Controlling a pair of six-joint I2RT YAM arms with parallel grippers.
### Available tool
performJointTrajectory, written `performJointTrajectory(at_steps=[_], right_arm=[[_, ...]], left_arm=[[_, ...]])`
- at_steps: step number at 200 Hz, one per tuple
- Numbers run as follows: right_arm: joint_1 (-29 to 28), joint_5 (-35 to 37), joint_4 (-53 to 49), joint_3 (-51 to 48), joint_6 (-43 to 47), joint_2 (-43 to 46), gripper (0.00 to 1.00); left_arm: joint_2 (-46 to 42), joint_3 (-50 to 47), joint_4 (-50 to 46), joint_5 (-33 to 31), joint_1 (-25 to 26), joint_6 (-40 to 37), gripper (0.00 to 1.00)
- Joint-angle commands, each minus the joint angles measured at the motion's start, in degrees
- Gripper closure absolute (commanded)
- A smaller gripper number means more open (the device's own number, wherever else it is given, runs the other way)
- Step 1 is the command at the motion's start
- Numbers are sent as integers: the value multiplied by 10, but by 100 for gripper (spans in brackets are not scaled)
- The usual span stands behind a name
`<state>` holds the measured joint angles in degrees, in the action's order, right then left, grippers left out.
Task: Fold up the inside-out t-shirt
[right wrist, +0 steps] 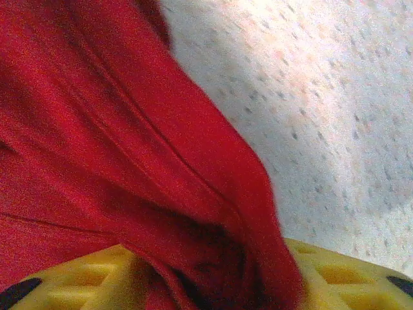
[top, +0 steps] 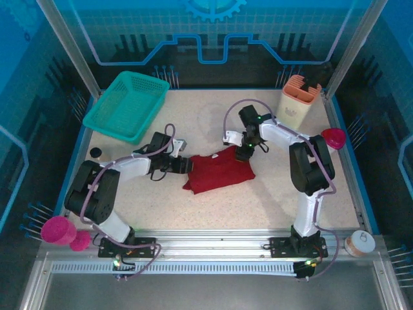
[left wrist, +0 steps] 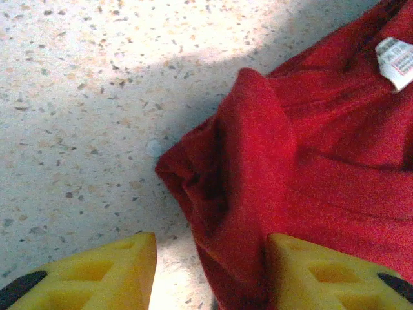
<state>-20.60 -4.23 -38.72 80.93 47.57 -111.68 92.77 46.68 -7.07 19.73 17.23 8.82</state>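
The inside-out t-shirt (top: 219, 171) lies fairly flat in a rough dark red rectangle at the table's middle. Its white tag (left wrist: 395, 61) shows in the left wrist view, top right. My left gripper (top: 184, 165) sits low at the shirt's left edge. It is open (left wrist: 213, 265); a ridge of red cloth (left wrist: 258, 194) runs between the yellow fingers, against the right one, with bare table by the left one. My right gripper (top: 244, 153) is at the shirt's far right corner. Its jaws (right wrist: 213, 271) stand apart, and a loose fold of the shirt (right wrist: 129, 142) lies between them.
A teal basket (top: 126, 106) stands at the back left. A beige holder (top: 299, 103) is at the back right, with a pink object (top: 333, 137) beside it. A small black item (top: 95, 152) lies left of the left arm. Bare speckled table (top: 226, 213) lies in front of the shirt.
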Motion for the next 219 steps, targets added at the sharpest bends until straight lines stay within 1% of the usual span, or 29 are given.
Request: performJointTrajectory(at_steps=[1, 15, 24, 37, 42, 48, 56, 60, 64, 69, 74, 79, 90, 101, 105, 109, 117, 124, 136, 153, 159, 165, 172, 185, 194, 204, 219], right_arm=[[11, 17, 108, -62, -117, 85, 1], [13, 41, 220, -119, -226, 161, 0], [12, 80, 288, -153, -314, 207, 0], [10, 146, 354, -200, -452, 272, 0], [11, 163, 365, -216, -502, 297, 0], [12, 169, 361, -231, -588, 325, 0], [17, 158, 329, -246, -682, 363, 0], [20, 138, 315, -255, -720, 379, 0], [26, 100, 321, -271, -737, 394, 0], [38, 31, 350, -293, -739, 412, 0], [46, -26, 386, -329, -746, 425, 6], [49, -59, 416, -353, -766, 437, 16], [49, -99, 469, -395, -815, 454, 49], [47, -159, 532, -425, -847, 448, 76], [44, -181, 564, -432, -853, 438, 82], [39, -206, 591, -437, -854, 425, 86], [30, -242, 627, -437, -857, 392, 87], [23, -252, 646, -433, -866, 357, 87], [18, -273, 699, -423, -883, 284, 93], [20, -294, 779, -399, -937, 158, 95], [22, -291, 798, -391, -951, 117, 93], [22, -280, 802, -384, -963, 84, 92], [24, -254, 792, -382, -977, 54, 91], [23, -204, 757, -392, -983, 32, 86], [19, -156, 713, -409, -985, 40, 83], [17, -112, 653, -426, -985, 55, 84], [8, -50, 560, -446, -961, 91, 82]], left_arm=[[-24, 40, -64, -12, -8, 9, 50], [-87, 50, -85, -47, -8, 37, 51], [-137, 46, -79, -52, -3, 53, 51], [-196, 34, -48, -34, 19, 84, 52], [-208, 29, -33, -21, 34, 96, 51], [-214, 24, -12, 3, 54, 109, 50], [-208, 24, 4, 38, 81, 115, 49], [-203, 26, 7, 47, 96, 117, 49], [-196, 28, 10, 48, 108, 122, 50], [-187, 28, 13, 42, 128, 125, 50], [-180, 25, 23, 30, 145, 123, 49], [-174, 20, 40, 14, 158, 120, 49], [-159, 3, 84, -35, 174, 130, 51], [-136, -7, 128, -78, 176, 161, 54], [-127, -8, 142, -92, 176, 169, 54], [-117, -8, 157, -102, 175, 174, 54], [-97, -11, 189, -116, 176, 181, 55], [-73, -13, 220, -122, 176, 182, 55], [-30, -17, 264, -136, 176, 189, 56], [24, -18, 283, -152, 177, 203, 57], [35, -20, 278, -173, 179, 202, 58], [46, -25, 272, -211, 187, 193, 59], [58, -36, 270, -247, 194, 187, 59], [71, -63, 278, -261, 195, 198, 60], [73, -89, 285, -263, 196, 213, 60], [68, -118, 289, -270, 200, 226, 60], [61, -155, 283, -287, 214, 239, 60]])
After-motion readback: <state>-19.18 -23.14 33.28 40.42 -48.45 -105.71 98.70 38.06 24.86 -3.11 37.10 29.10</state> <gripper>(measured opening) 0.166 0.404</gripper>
